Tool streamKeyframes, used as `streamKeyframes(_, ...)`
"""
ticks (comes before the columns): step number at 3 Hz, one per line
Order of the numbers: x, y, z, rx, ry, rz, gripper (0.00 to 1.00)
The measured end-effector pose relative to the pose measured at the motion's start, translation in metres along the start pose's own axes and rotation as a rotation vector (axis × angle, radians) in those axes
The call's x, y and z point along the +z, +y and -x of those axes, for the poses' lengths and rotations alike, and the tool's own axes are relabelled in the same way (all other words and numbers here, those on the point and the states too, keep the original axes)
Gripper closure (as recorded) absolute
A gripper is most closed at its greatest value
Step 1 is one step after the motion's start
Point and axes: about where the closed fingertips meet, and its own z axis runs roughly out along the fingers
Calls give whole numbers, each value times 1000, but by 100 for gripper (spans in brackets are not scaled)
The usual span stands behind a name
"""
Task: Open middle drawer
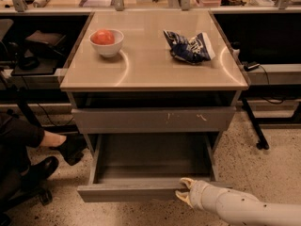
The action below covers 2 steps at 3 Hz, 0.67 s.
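Observation:
The middle drawer [127,192] stands pulled out below the cabinet, and its smooth grey inside [150,157] is bare. Its plain front panel faces me low in the camera view. My gripper [184,192] comes in from the lower right on a pale arm [235,208]. It sits at the right part of the front panel's top edge, with its fingers closed around that edge. Above it, the taller grey front with pale scratch marks [150,120] is closed.
On the cabinet top [150,67] are a white bowl with a red fruit [106,42] and a crumpled blue bag [189,46]. A seated person's leg and black shoes [42,149] are close at the left. A desk leg [254,124] and cables are at the right.

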Motion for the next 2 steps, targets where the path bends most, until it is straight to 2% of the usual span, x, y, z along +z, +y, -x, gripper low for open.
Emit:
streamKeyframes(1,-7,11,-1,-13,-13,-4,100)
streamKeyframes(2,-6,11,0,-9,-14,0,100)
